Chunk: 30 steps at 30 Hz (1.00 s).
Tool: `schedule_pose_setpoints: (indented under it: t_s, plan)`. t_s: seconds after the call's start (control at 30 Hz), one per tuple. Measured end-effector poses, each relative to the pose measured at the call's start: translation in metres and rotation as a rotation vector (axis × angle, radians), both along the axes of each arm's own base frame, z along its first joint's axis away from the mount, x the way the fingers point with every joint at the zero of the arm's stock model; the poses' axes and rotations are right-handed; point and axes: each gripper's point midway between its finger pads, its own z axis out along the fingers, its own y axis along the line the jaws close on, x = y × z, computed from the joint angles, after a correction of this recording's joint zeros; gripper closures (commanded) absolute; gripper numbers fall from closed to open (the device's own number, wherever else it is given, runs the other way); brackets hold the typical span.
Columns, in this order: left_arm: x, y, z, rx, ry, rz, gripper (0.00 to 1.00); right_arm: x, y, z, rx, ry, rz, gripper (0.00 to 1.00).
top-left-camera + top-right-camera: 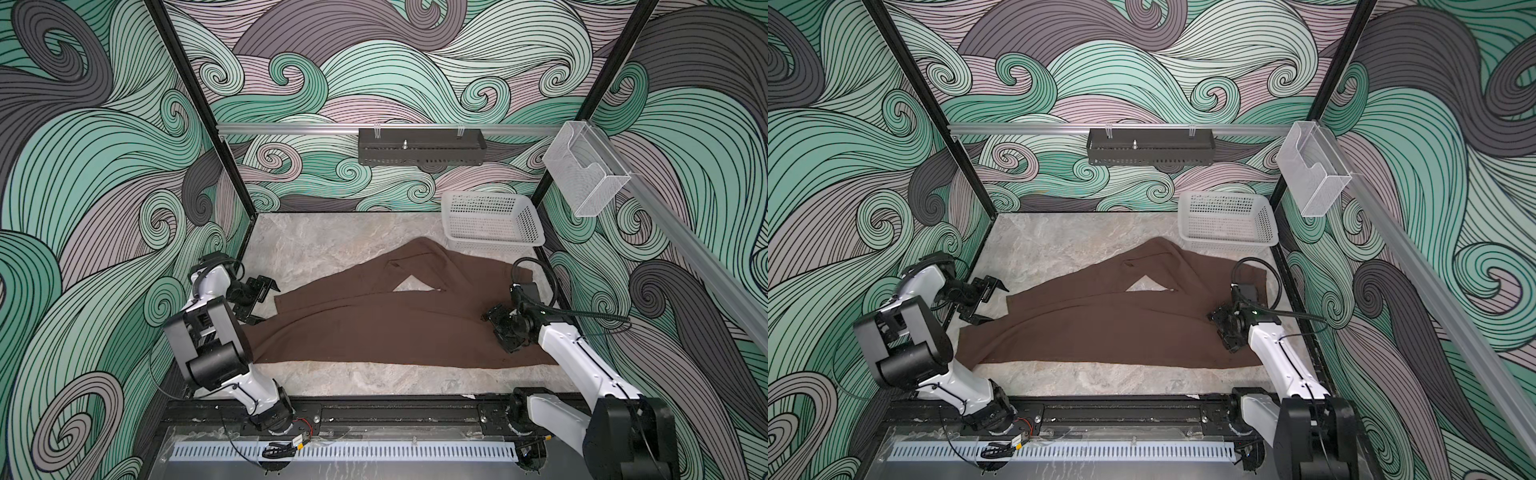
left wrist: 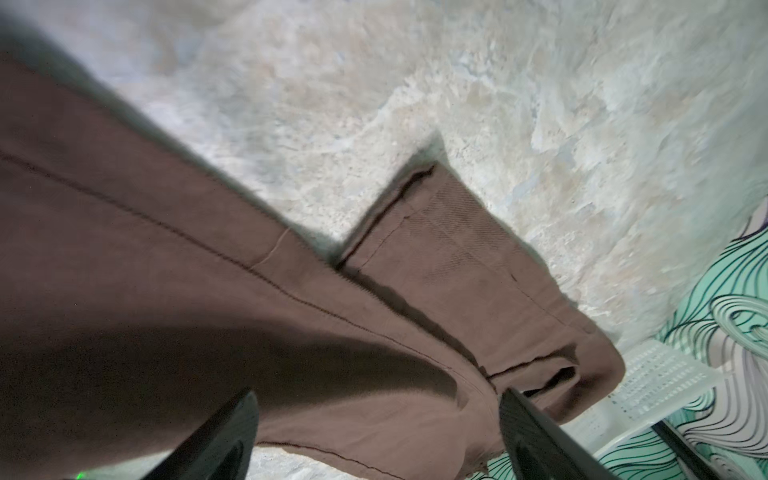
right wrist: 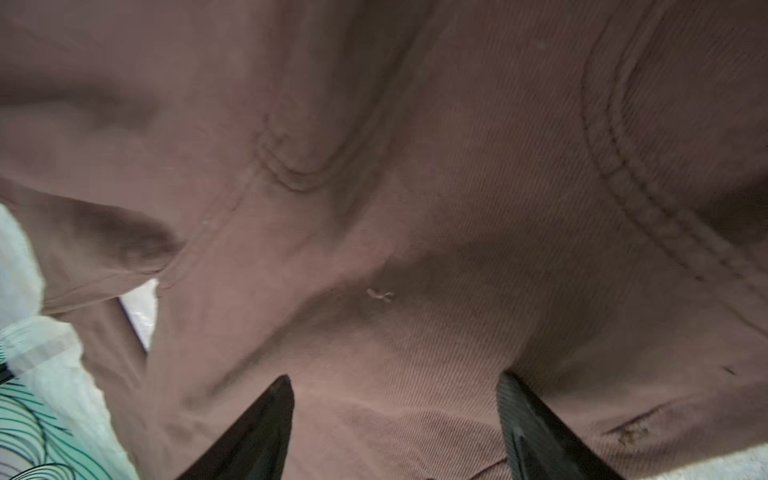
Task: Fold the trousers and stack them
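- Left gripper [image 1: 266,302] sits at the left side of the marble-look table [image 1: 324,249]. Its 2 jaws are spread wide and hold nothing; the left wrist view shows only cloth and table beyond the dark fingers.
- Right gripper [image 1: 503,330] points down over the right end of the trousers [image 1: 374,328]. Its jaws are apart with bare cloth between them and nothing pinched. Whether the tips press on the cloth I cannot tell.
- Trousers lie flat with the long axis running left to right across the table, reaching nearly from 1 arm to the other in both top views.
- Curved double stitching [image 3: 615,174] in the right wrist view suggests the hip end is on the right. That puts the leg ends on the left, with 1 hem edge just beside the left gripper.
- The 2 legs are not in line. The far part kinks toward the white mesh basket [image 1: 494,245], with its tip near the basket's front wall, and a small triangle of table shows between the layers.
- Judgement: the left gripper is nearer the leg ends and the right gripper nearer the hip, so an end-to-end fold would run along that left-right axis. The kinked far part likely needs drawing into line before that.
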Motion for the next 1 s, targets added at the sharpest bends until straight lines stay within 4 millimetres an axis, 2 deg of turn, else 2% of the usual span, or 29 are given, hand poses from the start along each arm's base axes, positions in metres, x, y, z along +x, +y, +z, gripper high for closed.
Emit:
schedule_pose_setpoints:
  t_s: [0.1,0.37,0.53,0.67,0.73,0.8,0.87,0.93,1.0]
  plan:
    - [0.012,0.001,-0.010,0.036,0.030,-0.057,0.10,0.001,0.000,-0.007,-0.005,0.005,0.016,0.23]
    - [0.030,0.009,-0.038,0.115,0.130,-0.147,0.09,0.003,0.000,-0.024,-0.022,0.038,0.064,0.22]
    - [0.027,0.002,-0.064,0.110,0.224,-0.184,0.18,0.009,0.001,-0.024,-0.022,0.024,0.077,0.22]
    - [0.029,0.000,-0.066,0.120,0.240,-0.196,0.35,0.014,0.001,-0.024,-0.026,0.015,0.087,0.22]
    - [0.028,0.000,-0.066,0.124,0.247,-0.193,0.56,0.015,0.000,-0.024,-0.026,0.015,0.088,0.22]
    - [0.028,0.000,-0.067,0.124,0.249,-0.197,0.82,0.015,-0.001,-0.024,-0.025,0.015,0.085,0.22]
    - [0.028,0.000,-0.066,0.123,0.247,-0.198,1.00,0.016,-0.002,-0.024,-0.021,0.012,0.084,0.22]
    - [0.032,0.001,-0.062,0.124,0.236,-0.208,1.00,0.017,-0.003,-0.024,-0.014,0.008,0.079,0.22]
    - [0.044,0.005,-0.052,0.139,0.203,-0.205,1.00,0.019,-0.005,-0.024,-0.004,0.001,0.069,0.21]
